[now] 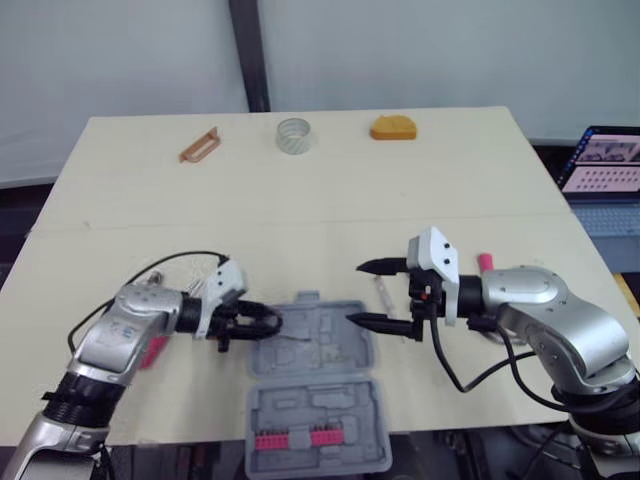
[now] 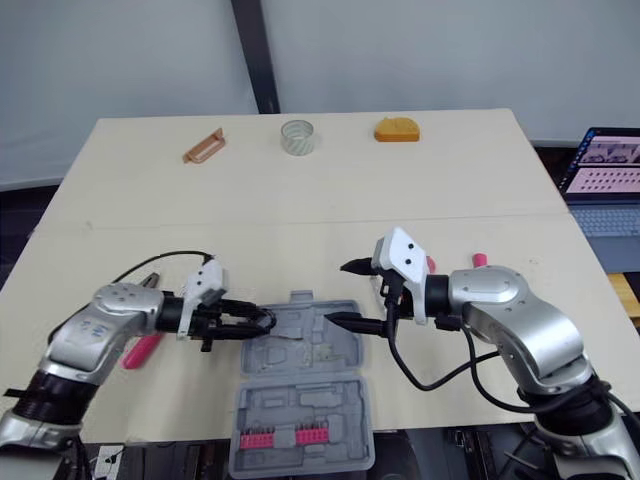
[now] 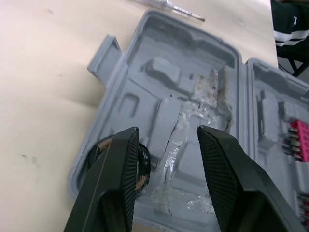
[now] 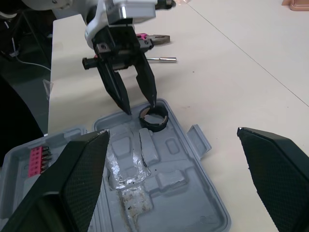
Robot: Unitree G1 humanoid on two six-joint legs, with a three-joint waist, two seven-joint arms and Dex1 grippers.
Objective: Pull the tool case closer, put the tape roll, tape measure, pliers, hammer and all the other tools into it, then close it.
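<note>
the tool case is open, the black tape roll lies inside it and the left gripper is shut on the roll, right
Not shut: the left gripper is open, its fingers apart above the black tape roll, as the right wrist view shows. The tool case is open and the roll does lie inside it.

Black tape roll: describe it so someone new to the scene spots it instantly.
On the beige table, an open grey tool case lies at the near edge between the arms. At the left end of its farther half, just below the open left tool, sits the black tape roll: a small dark ring, unlike the clear roll at the table's far edge.
</note>
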